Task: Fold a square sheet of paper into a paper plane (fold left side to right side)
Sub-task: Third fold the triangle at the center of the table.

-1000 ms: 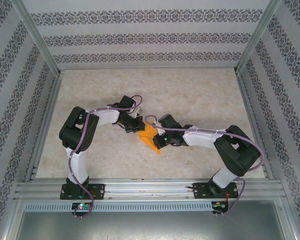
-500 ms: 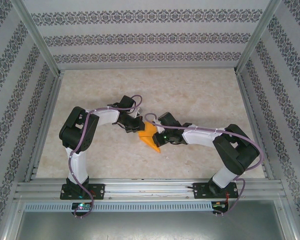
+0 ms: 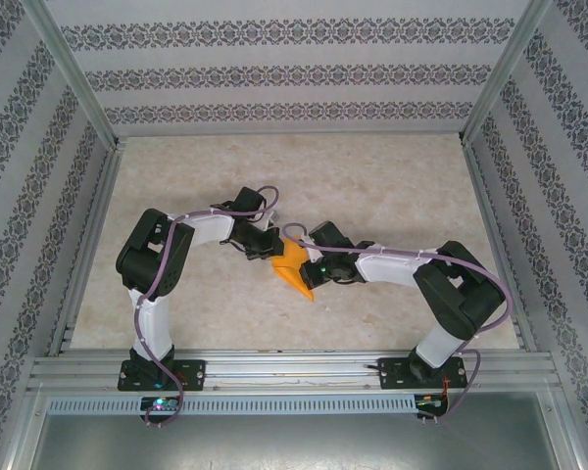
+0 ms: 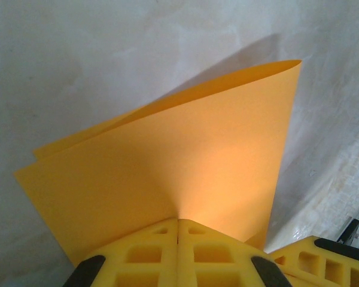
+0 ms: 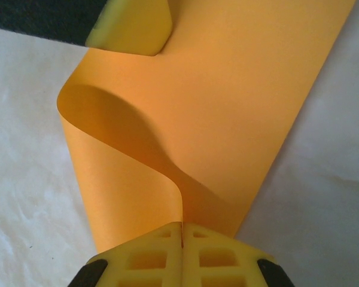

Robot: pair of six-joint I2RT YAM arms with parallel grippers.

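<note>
The left gripper has its yellow fingers pressed flat together on the near edge of the square sheet of paper, which fans up and away from the pinch in two loose orange layers, the back layer peeking out at the sheet's left. The right gripper is likewise clamped on the sheet. From that pinch one layer bows out to the sheet's left in a soft, uncreased curl, while the rest lies flatter beyond it. One yellow fingertip of the left gripper sits at the sheet's far left corner. From above, the left gripper meets the sheet at its upper left and the right gripper at its lower right, with the sheet bunched into a small orange wedge between them. The pale marbled table spreads under and around the sheet on every side.
</note>
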